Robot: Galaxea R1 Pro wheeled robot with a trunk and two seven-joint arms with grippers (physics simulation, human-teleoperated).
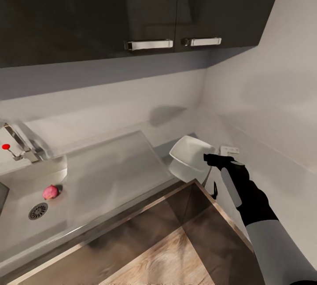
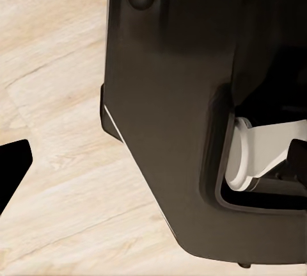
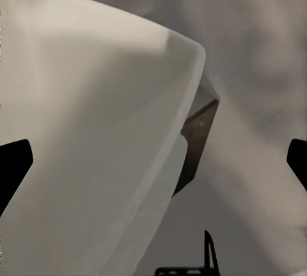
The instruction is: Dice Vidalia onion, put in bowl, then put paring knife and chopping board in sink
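Vidalia onion (image 1: 50, 192) in sink (image 1: 105, 175), right hand (image 1: 210, 157) beside bowl (image 1: 190, 153)

**White bowl close before the end effector**

The bowl (image 3: 96, 129) looms large and near, its flared white wall curving to a rounded rim corner. Past that rim a dark brown wedge (image 3: 197, 136) shows (too little of it to name). Behind lies a glossy grey countertop with soft reflections. The right end effector (image 3: 157, 161) has its dark fingertips (image 3: 13, 167) set wide apart at opposite edges, nothing between them.
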